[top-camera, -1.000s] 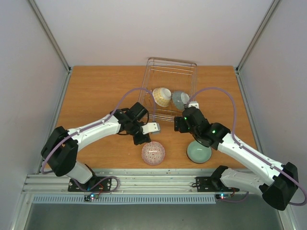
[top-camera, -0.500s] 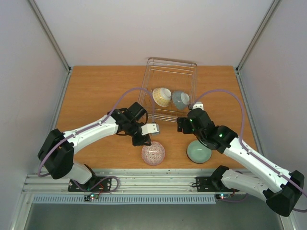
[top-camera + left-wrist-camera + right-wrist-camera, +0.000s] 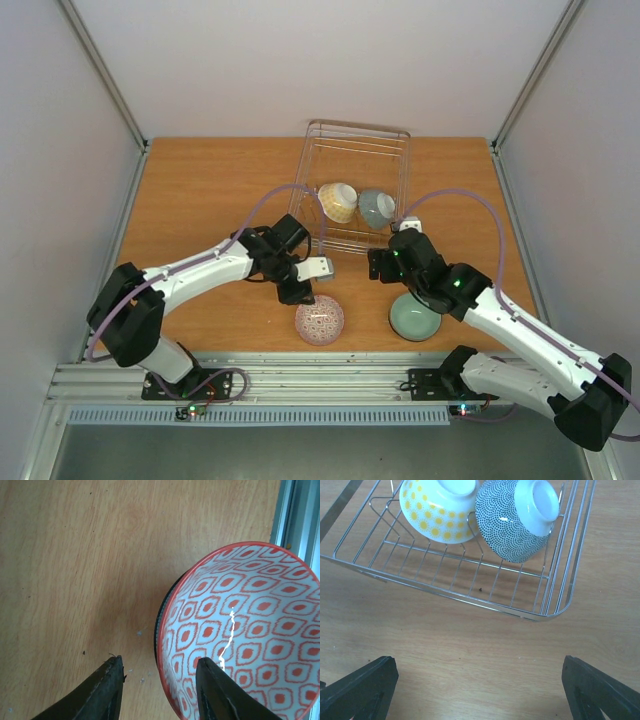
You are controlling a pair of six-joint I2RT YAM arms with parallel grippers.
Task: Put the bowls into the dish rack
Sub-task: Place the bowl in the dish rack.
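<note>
Top view: the likeliest trouble is on the left. The red-patterned bowl (image 3: 319, 320) sits right under the left jaws, close to the near edge of the tabletop (image 3: 210, 190), so a clumsy squeeze could tip it or push it toward that edge. The pale green bowl (image 3: 413, 320) lies behind the right jaws, partly under that arm, and reaching back for it could clip it. Just ahead of the right jaws is the dish rack (image 3: 355, 165), which holds a yellow bowl (image 3: 338, 201) and a dotted bowl (image 3: 376, 208) side by side.

Left wrist view: the jaws are partly spread and pinch nothing. The red-patterned bowl's (image 3: 250, 630) rim runs between them, with one jaw over the inside and the other over bare wood outside. The glaze looks slick. A shallow bite on that thin rim could let the bowl swing or slip on the lift.

Right wrist view: the jaws are spread wide with only tabletop between them. The rack's near corner (image 3: 540, 615) is just ahead, and the yellow bowl (image 3: 440, 510) and dotted bowl (image 3: 512, 522) rest on their sides beyond it. A bowl brought in low could knock them. The green bowl is out of this view.
</note>
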